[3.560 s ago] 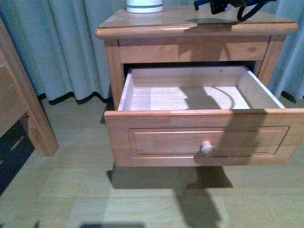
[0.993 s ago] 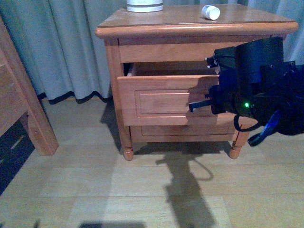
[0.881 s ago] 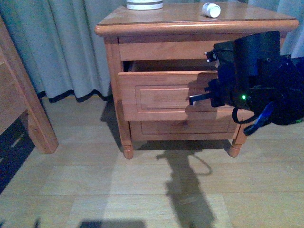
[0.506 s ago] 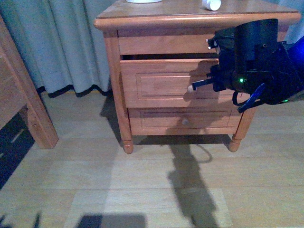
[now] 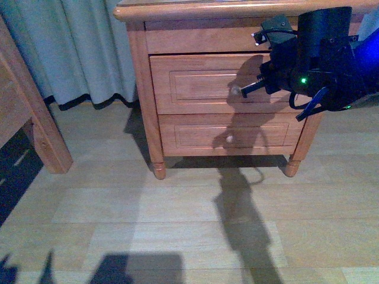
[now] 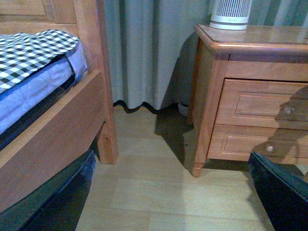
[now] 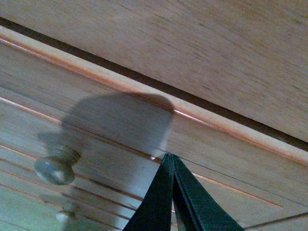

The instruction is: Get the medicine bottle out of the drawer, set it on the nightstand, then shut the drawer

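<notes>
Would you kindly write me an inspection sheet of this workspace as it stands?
Surface: wood floor, bare, with shadows.
Job's things: nightstand upright; drawer flush with the frame; bottle not in view.
Clutter: white ribbed appliance on the nightstand top.
Grippers: right gripper shut, tips at the drawer front beside its knob; left gripper open and empty above the floor.
Cables: blue and black loops on the right arm.
Surroundings: grey curtain; bed with checked cover.
</notes>
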